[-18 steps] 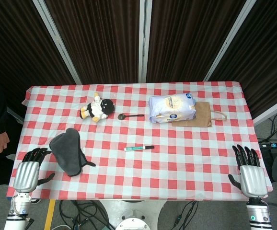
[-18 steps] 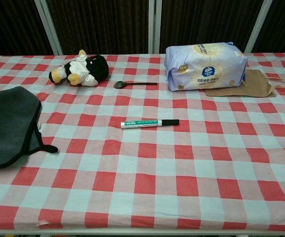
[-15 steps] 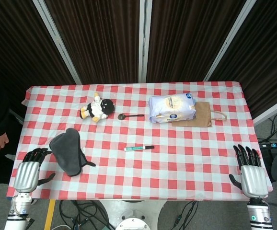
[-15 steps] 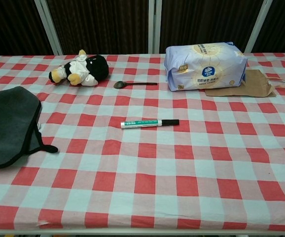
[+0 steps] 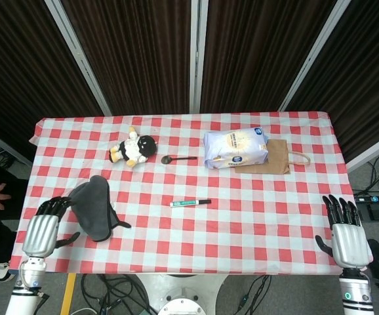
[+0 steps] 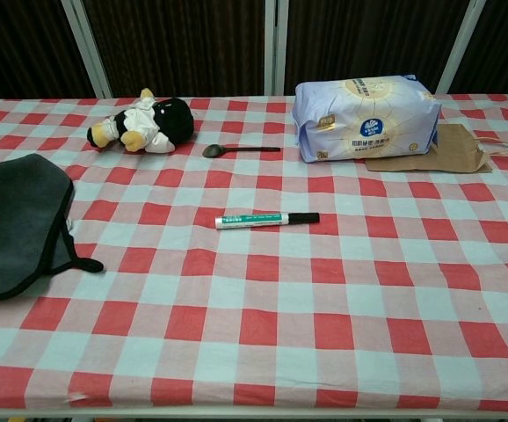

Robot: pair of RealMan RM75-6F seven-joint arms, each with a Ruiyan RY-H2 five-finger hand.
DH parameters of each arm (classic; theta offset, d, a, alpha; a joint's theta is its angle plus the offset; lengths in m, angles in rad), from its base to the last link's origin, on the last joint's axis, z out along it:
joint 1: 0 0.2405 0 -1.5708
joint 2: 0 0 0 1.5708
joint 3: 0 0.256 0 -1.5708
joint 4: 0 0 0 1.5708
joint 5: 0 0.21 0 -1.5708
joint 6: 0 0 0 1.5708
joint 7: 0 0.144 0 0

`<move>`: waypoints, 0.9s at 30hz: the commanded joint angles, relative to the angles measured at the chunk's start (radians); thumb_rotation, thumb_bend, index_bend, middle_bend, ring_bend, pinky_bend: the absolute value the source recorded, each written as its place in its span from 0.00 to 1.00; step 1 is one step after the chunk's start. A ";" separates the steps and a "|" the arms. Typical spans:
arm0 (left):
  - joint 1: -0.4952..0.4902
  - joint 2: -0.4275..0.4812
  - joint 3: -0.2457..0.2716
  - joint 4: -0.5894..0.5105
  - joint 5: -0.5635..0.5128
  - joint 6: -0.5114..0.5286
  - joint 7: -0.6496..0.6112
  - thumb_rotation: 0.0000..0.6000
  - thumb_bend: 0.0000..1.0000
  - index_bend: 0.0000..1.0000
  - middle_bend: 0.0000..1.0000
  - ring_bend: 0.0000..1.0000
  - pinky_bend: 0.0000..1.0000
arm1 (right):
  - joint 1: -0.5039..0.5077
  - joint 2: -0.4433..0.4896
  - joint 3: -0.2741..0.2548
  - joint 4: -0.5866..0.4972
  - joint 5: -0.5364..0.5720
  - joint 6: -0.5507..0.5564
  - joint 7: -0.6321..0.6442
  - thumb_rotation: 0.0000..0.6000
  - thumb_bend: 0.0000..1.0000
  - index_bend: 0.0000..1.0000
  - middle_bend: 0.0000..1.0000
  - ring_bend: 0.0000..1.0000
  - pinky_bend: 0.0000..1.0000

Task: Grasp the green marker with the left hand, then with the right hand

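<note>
While both the left hand (image 5: 42, 231) and right hand (image 5: 347, 237) hang empty, fingers spread, the green marker (image 6: 265, 219) lies flat, black-capped.

Head view: high, looking steeply down, whole checkered surface (image 5: 255, 223) in frame, far. Chest view: low at near edge, facing across, closer. Both share green marker (image 5: 190, 203) (image 6: 266, 219) and surface middle.

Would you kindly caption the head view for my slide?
Green marker lies untouched mid-table; left hand and right hand open.
</note>
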 commanded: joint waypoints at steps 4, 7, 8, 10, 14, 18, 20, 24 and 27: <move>-0.071 0.034 -0.067 -0.142 -0.063 -0.075 0.111 1.00 0.13 0.27 0.21 0.15 0.24 | -0.001 0.002 0.007 0.007 0.008 0.004 0.004 1.00 0.08 0.00 0.05 0.00 0.00; -0.127 0.020 -0.118 -0.215 -0.126 -0.128 0.187 1.00 0.13 0.29 0.26 0.18 0.28 | -0.004 0.002 0.016 0.006 0.027 0.005 0.010 1.00 0.07 0.00 0.05 0.00 0.00; -0.158 0.016 -0.141 -0.233 -0.152 -0.156 0.230 1.00 0.13 0.29 0.27 0.19 0.29 | -0.005 0.002 0.021 0.004 0.035 0.007 0.008 1.00 0.07 0.00 0.05 0.00 0.00; -0.210 0.003 -0.178 -0.252 -0.195 -0.196 0.300 1.00 0.13 0.29 0.27 0.20 0.30 | -0.008 0.003 0.025 0.001 0.040 0.014 0.005 1.00 0.07 0.00 0.05 0.00 0.00; -0.341 -0.079 -0.264 -0.215 -0.312 -0.295 0.361 1.00 0.13 0.31 0.30 0.25 0.34 | -0.013 0.003 0.030 0.003 0.043 0.027 0.008 1.00 0.07 0.00 0.05 0.00 0.00; -0.456 -0.155 -0.309 -0.131 -0.460 -0.412 0.368 1.00 0.14 0.32 0.35 0.29 0.37 | -0.010 0.003 0.038 0.011 0.060 0.016 0.018 1.00 0.07 0.00 0.05 0.00 0.00; -0.507 -0.189 -0.311 -0.088 -0.503 -0.440 0.398 1.00 0.14 0.33 0.38 0.32 0.40 | -0.009 0.003 0.044 0.015 0.074 0.010 0.027 1.00 0.07 0.00 0.05 0.00 0.00; -0.578 -0.264 -0.308 -0.037 -0.592 -0.446 0.452 1.00 0.17 0.40 0.43 0.37 0.45 | -0.003 0.000 0.054 0.025 0.099 -0.009 0.038 1.00 0.07 0.00 0.05 0.00 0.00; -0.631 -0.313 -0.309 -0.021 -0.702 -0.460 0.494 1.00 0.20 0.42 0.45 0.40 0.47 | 0.004 -0.003 0.057 0.029 0.111 -0.025 0.041 1.00 0.07 0.00 0.05 0.00 0.00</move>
